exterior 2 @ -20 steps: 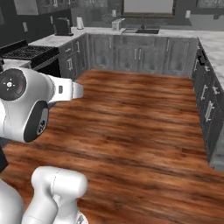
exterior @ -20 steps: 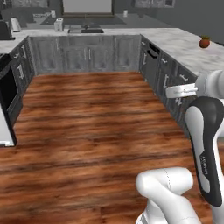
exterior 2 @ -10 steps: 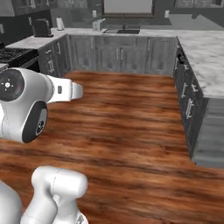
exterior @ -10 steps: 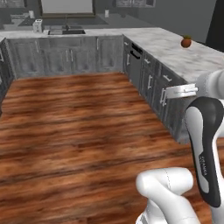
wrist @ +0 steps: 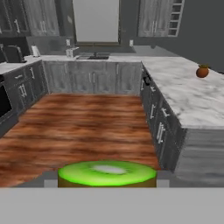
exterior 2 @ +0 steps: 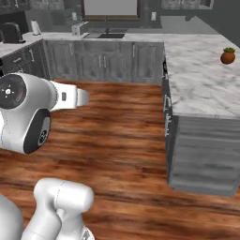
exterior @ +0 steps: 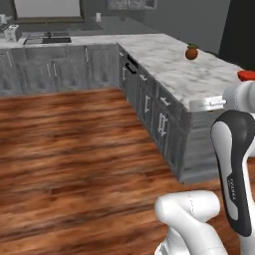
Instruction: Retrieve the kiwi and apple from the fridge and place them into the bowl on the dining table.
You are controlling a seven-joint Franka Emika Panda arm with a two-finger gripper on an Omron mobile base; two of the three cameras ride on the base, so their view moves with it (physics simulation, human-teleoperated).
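In the hand view the kiwi sits at the bottom with its bright green cut face up, and my gripper is shut on it, a fingertip at each side. The dining table with its white marble top stretches along the right, also seen in the right base view and the hand view. A sliver of the red bowl shows on it at the right edge, behind my arm. The apple and the fridge are out of view.
A small orange pot with a green plant stands on the marble top. Grey cabinets with a sink line the back wall. A dark stove is at the left. Wood floor lies open between them.
The whole picture has slid left in both base views, so the cameras have turned right and the marble table is larger and nearer. The grip on the kiwi is the same.
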